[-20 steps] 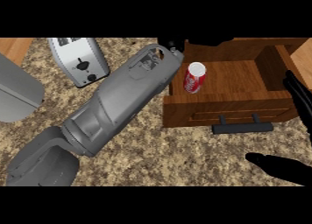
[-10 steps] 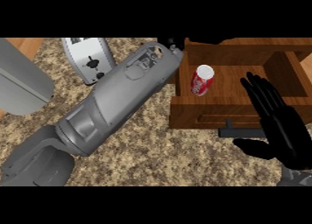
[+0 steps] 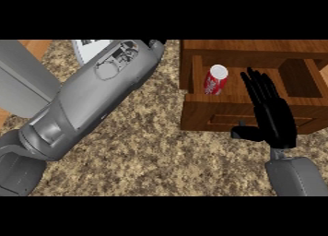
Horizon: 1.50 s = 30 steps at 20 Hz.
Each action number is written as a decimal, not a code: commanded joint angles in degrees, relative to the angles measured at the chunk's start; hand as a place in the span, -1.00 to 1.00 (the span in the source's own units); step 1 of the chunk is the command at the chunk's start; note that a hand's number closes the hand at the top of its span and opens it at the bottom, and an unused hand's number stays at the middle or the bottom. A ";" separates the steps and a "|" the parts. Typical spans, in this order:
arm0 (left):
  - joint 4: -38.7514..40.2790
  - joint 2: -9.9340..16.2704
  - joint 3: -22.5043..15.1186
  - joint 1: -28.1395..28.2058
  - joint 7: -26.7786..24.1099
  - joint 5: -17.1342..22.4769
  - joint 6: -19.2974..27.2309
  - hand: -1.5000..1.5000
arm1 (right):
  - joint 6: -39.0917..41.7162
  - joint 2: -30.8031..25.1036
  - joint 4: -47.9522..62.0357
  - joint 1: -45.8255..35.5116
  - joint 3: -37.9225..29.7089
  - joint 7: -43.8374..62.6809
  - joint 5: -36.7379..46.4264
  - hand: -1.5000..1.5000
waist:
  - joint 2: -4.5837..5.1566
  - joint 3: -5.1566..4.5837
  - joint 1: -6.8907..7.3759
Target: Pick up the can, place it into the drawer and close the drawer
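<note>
The red cylindrical can with a white top [image 3: 215, 79] lies inside the open brown wooden drawer [image 3: 194, 99], near its left wall. The black right hand [image 3: 270, 117] hovers over the drawer's front, fingers straight and together (holding nothing). Both grey forearms show above the speckled stone counter [image 3: 153, 152]; the left fingers' state I cannot tell.

No readable text anywhere. The can [image 3: 215, 80], standing in the open drawer [image 3: 194, 92] at far right, is red with white script-like marking down its side, but the letters can't be made out, so no brand can be confirmed. The grey-and-white appliance [image 3: 92, 48] at the far edge, left of the drawer, shows dark marks on its top, too small to read as labels or numbers.
</note>
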 commanded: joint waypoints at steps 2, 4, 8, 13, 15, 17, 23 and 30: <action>-6.94 4.99 -1.03 3.12 4.69 -2.14 0.05 -1.00 | -6.55 2.55 12.13 -3.88 -1.43 -0.84 2.18 -1.00 | 0.46 0.57 0.26; -9.53 5.45 -1.83 4.16 5.53 -2.88 0.79 -1.00 | -7.43 0.99 17.59 -6.48 -2.78 -2.56 2.65 -1.00 | 0.52 0.58 0.82; -12.79 8.52 -1.22 6.95 7.38 -2.56 -0.99 -1.00 | -11.03 0.73 25.53 -11.68 -5.11 -3.06 3.92 -1.00 | 0.88 0.59 1.40; -18.23 11.71 -0.96 8.07 10.98 -3.19 -0.68 -1.00 | -17.03 1.79 33.71 -17.98 -6.76 -1.97 7.17 -1.00 | 0.86 0.60 1.74; -20.35 14.00 -1.21 11.20 10.70 -3.19 -1.87 -1.00 | -20.72 3.00 36.99 -20.05 -7.55 -0.79 8.58 -1.00 | 1.09 0.60 2.80; -21.50 14.03 -0.71 13.76 9.50 -3.59 -1.99 -1.00 | -23.28 2.69 39.97 -21.87 -8.65 -2.57 7.89 -1.00 | 1.20 0.60 1.59; -26.48 15.68 -0.75 18.21 9.53 -5.20 -1.05 -1.00 | -27.46 0.13 52.18 -32.48 -13.10 -3.19 7.71 -1.00 | 1.59 0.63 2.30; -34.49 19.71 -0.22 21.66 12.83 -6.15 -1.66 -1.00 | -29.97 -0.90 62.55 -42.17 -15.32 -2.58 8.45 -1.00 | 1.68 0.65 2.82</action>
